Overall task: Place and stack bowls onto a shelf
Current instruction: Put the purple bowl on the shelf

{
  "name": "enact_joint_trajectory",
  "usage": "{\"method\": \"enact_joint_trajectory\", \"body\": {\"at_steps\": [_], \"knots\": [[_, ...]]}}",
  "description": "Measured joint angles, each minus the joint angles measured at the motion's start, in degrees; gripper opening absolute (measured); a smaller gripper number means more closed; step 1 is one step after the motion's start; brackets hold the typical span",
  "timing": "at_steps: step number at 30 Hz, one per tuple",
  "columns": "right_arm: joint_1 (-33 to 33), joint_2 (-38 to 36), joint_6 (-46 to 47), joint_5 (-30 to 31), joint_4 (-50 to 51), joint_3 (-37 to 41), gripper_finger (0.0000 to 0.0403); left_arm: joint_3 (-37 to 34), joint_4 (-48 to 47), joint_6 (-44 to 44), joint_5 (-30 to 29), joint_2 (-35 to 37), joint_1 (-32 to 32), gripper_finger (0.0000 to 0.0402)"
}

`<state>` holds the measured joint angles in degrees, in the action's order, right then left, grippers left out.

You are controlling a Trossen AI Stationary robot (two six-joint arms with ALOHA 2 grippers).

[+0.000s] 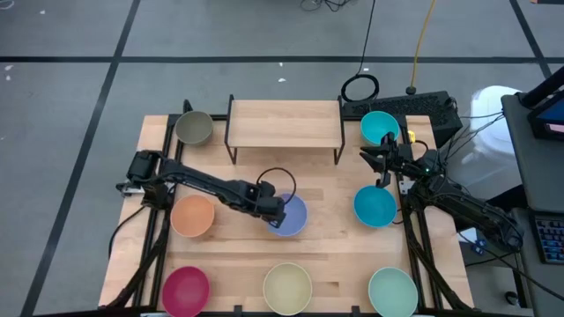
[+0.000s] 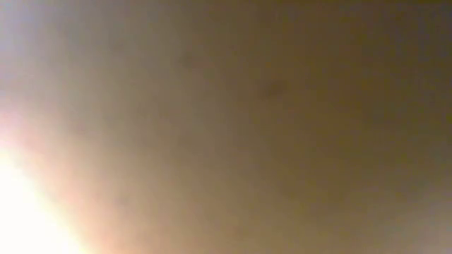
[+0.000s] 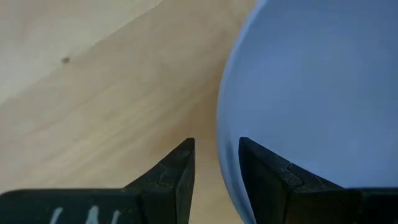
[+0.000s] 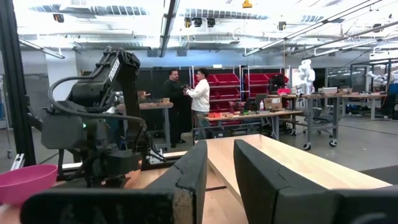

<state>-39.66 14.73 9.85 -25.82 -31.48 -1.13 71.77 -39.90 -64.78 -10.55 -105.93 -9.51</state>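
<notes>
- Low view blank: brownish blur with glare at one corner, nothing readable.
- Left wrist view cut close: only part of periwinkle bowl (image 3: 311,93) and bare wood visible.
- Eight bowls counted from above: olive-grey (image 1: 193,128), two cyan (image 1: 380,127) (image 1: 374,206), orange (image 1: 193,216), periwinkle, magenta (image 1: 186,291), pale yellow (image 1: 287,287), mint (image 1: 393,291).
- One shelf (image 1: 285,122) at table's far middle, top bare, between olive-grey and far cyan bowl.
- Left gripper (image 3: 216,163) at table centre, fingers narrowly parted astride periwinkle rim, one inside, one outside; contact on rim hard to confirm.
- Right gripper (image 4: 219,167) raised near far cyan bowl, fingers slightly apart, nothing between them.
- Two people (image 4: 189,99) standing in room behind, small and indistinct.
</notes>
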Motion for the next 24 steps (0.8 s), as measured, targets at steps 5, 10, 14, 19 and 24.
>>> {"method": "enact_joint_trajectory", "body": {"at_steps": [5,10,14,19,24], "knots": [[0.0,0.0,0.0,0.0,0.0,0.0,0.0075,0.0,-0.1,0.8,0.0,0.1,1.2,0.0102],[0.0,0.0,0.0,0.0,0.0,0.0,0.0075,0.0,0.0,3.4,0.0,0.2,2.1,0.0015],[0.0,0.0,0.0,0.0,0.0,0.0,0.0075,0.1,-0.1,3.7,-0.8,0.2,2.1,0.0009],[0.0,0.0,0.0,0.0,0.0,0.0,0.0075,0.0,-0.5,4.6,-0.8,2.2,2.1,0.0008],[0.0,0.0,0.0,0.0,0.0,0.0,0.0075,-0.1,-1.5,5.4,-2.3,7.8,2.2,0.0008]]}}
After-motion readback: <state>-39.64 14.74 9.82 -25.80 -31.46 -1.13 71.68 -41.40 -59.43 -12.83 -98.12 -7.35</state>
